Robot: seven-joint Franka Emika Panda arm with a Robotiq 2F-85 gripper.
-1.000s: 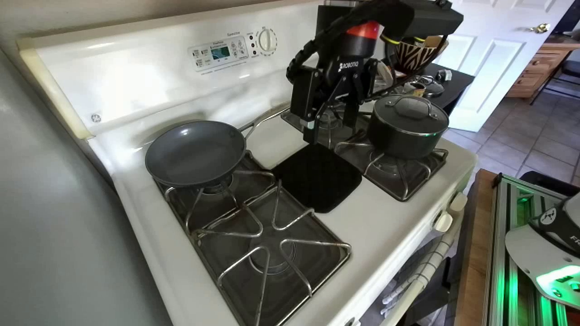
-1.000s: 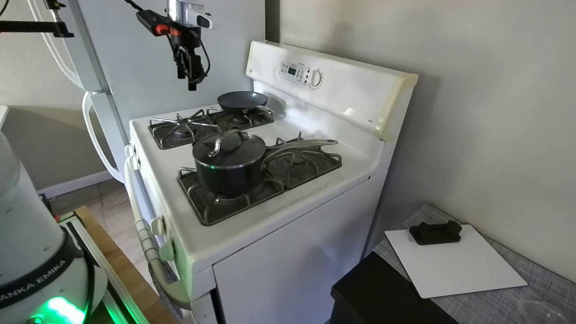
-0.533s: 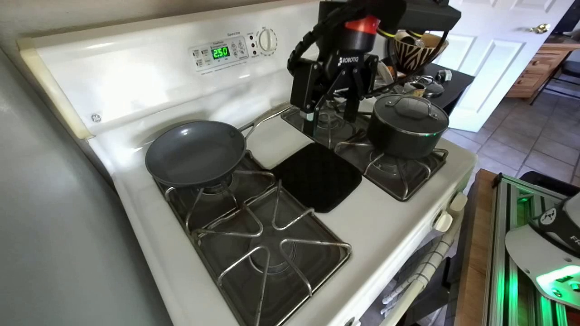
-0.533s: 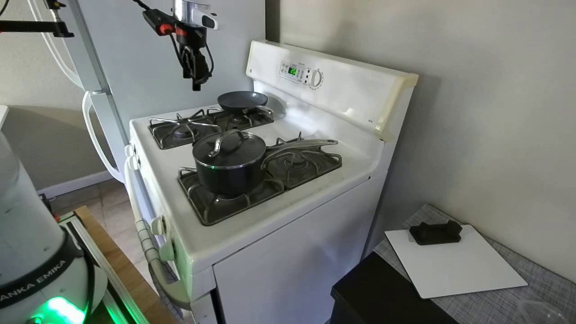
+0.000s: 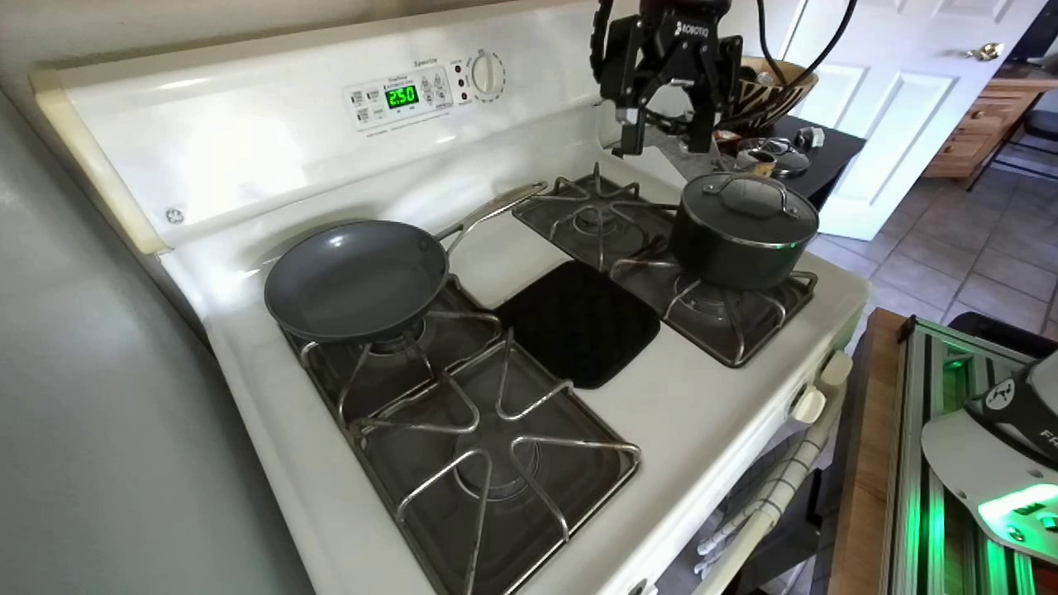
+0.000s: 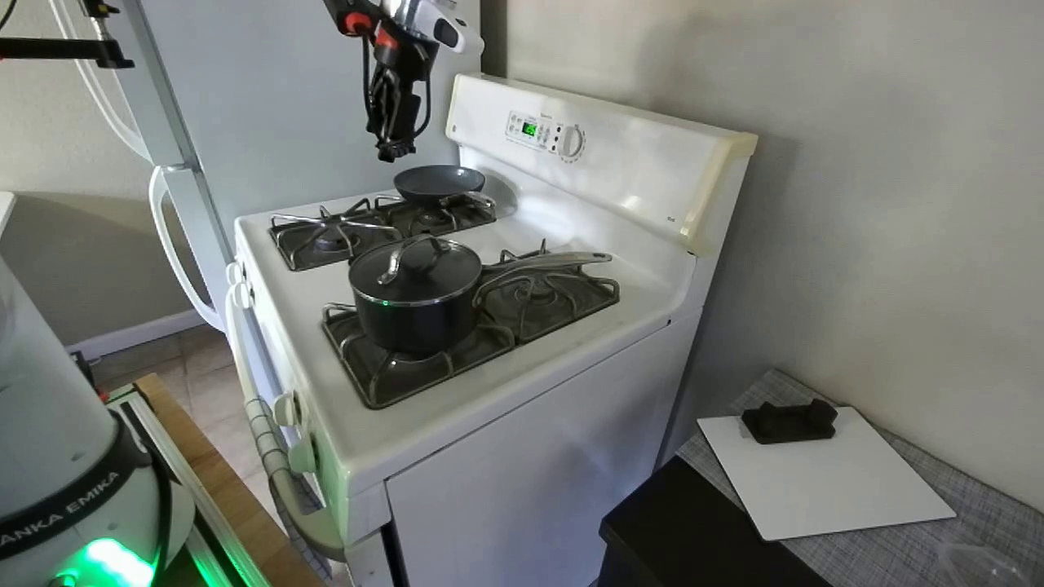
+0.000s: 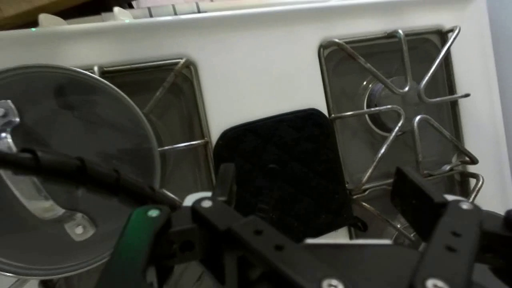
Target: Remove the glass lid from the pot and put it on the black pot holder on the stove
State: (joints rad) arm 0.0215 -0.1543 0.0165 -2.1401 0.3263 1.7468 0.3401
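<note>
The dark pot (image 5: 736, 256) stands on a front grate of the white stove (image 5: 702, 405), with the glass lid (image 5: 748, 211) seated on it. The lid's arched metal handle shows in both exterior views, and part of the lid (image 7: 96, 152) shows at the left of the wrist view. The black pot holder (image 5: 579, 326) lies flat between the burners; it is also in the wrist view (image 7: 280, 168). The pot hides it in an exterior view with the pot (image 6: 416, 326) nearer. My gripper (image 5: 666, 139) is open and empty, high above the stove, apart from the lid; its fingers (image 7: 320, 186) are wide apart.
A grey frying pan (image 5: 355, 281) sits on a back grate, its handle pointing towards the pot side. The pot's long handle (image 6: 546, 261) reaches over the back burner. Another lid (image 5: 789, 157) and a patterned bowl (image 5: 752, 95) stand on the side table.
My gripper has moved up and right in an exterior view, away from above the pot holder, and its wrist has tilted. It stays open. The pot, lid and pot holder have not moved.
</note>
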